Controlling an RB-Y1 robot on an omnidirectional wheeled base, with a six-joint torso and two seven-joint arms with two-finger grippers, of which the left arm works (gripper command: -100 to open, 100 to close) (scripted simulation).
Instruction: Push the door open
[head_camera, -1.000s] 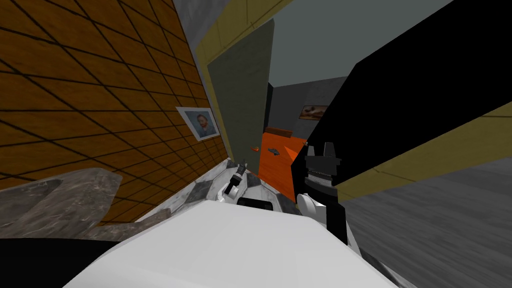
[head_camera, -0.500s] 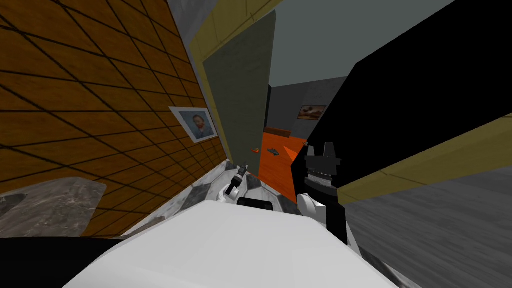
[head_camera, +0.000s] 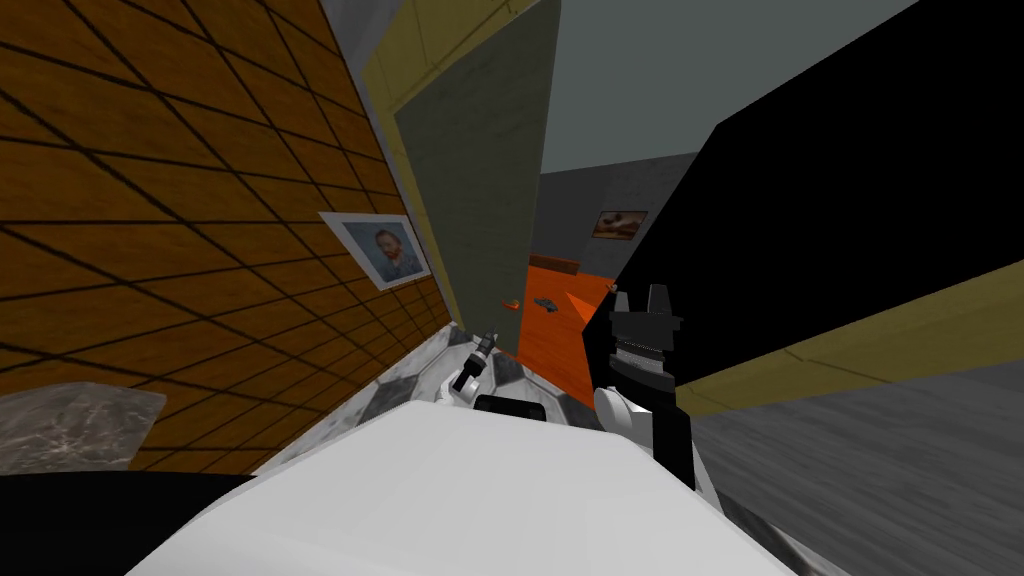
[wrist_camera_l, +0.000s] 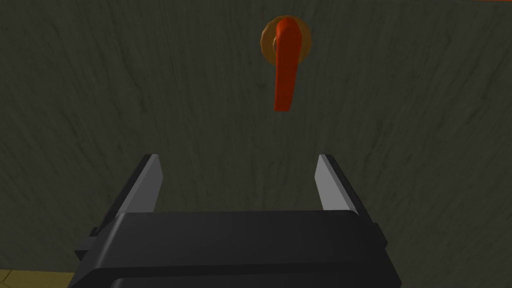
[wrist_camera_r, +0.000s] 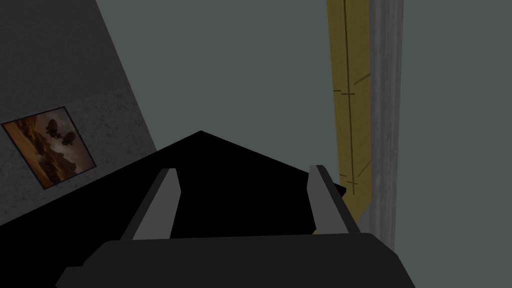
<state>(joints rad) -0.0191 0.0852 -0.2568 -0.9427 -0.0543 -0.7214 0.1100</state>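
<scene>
The door (head_camera: 480, 170) is a dark grey-green panel, swung partly open in a yellow frame (head_camera: 400, 60). Its orange lever handle (wrist_camera_l: 286, 65) sits on a round plate, a little beyond my left gripper (wrist_camera_l: 240, 175), whose fingers stand open close to the door face (wrist_camera_l: 125, 90) and hold nothing. In the head view the left gripper (head_camera: 486, 340) is small, low against the door near the handle (head_camera: 510, 303). My right gripper (head_camera: 647, 296) is raised to the right of the opening, open and empty, as its wrist view (wrist_camera_r: 245, 195) also shows.
A brown tiled wall (head_camera: 180, 200) with a portrait (head_camera: 385, 250) runs on the left. Past the door lies an orange floor (head_camera: 555, 320) and a grey wall with a picture (head_camera: 620, 224). A black area (head_camera: 800, 220) and a yellow frame band (head_camera: 880, 320) stand on the right.
The whole head view has shifted: the door and portrait have slid left and grown, so I have moved forward toward the doorway. Both arms keep their pose.
</scene>
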